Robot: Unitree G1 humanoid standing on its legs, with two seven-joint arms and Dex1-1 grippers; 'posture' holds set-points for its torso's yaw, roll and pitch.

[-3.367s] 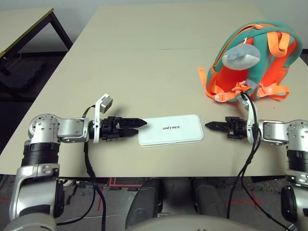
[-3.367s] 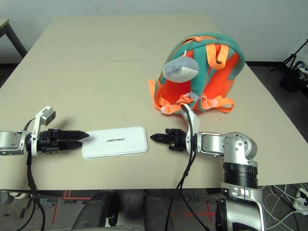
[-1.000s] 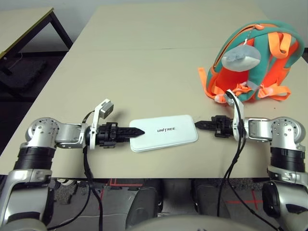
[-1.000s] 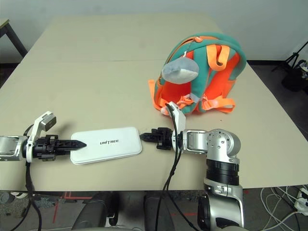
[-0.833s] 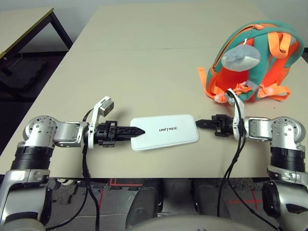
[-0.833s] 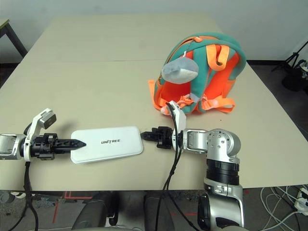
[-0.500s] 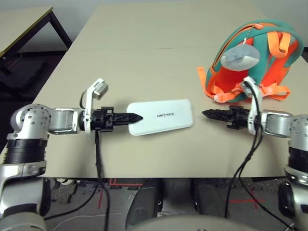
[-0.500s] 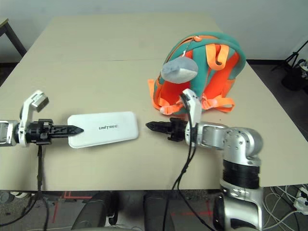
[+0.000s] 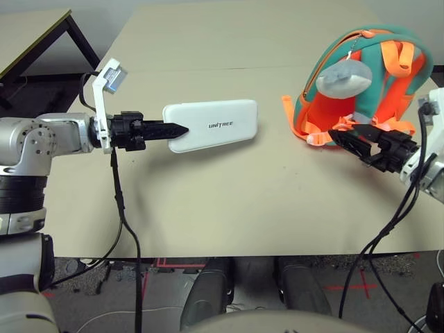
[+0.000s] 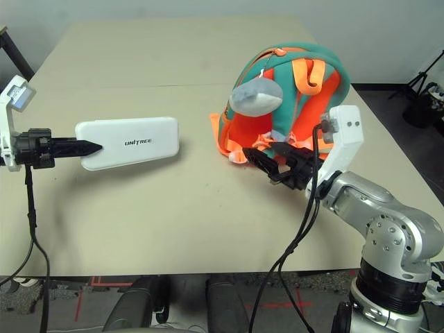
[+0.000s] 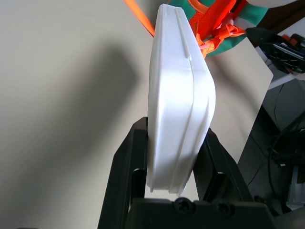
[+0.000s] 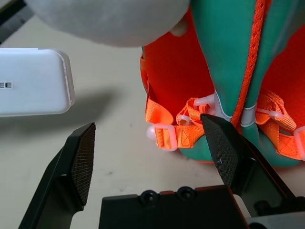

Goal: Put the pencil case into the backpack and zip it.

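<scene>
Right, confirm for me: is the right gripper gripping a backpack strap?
No. In the right wrist view the right gripper is open, its fingers spread apart short of the backpack and holding nothing.

Head pair: two eyes look forward and down over the beige table (image 9: 208,187), sharing the whole tabletop
Left wrist: close-up along the left gripper (image 11: 171,157), edge-on to the flat white pencil case (image 11: 178,105) clamped between its black fingers, teal and orange backpack (image 11: 214,24) beyond
Right wrist: close on the backpack's orange straps, seen between the spread fingers of the right gripper (image 12: 152,152)
Shared: case end and backpack appear in all views
</scene>
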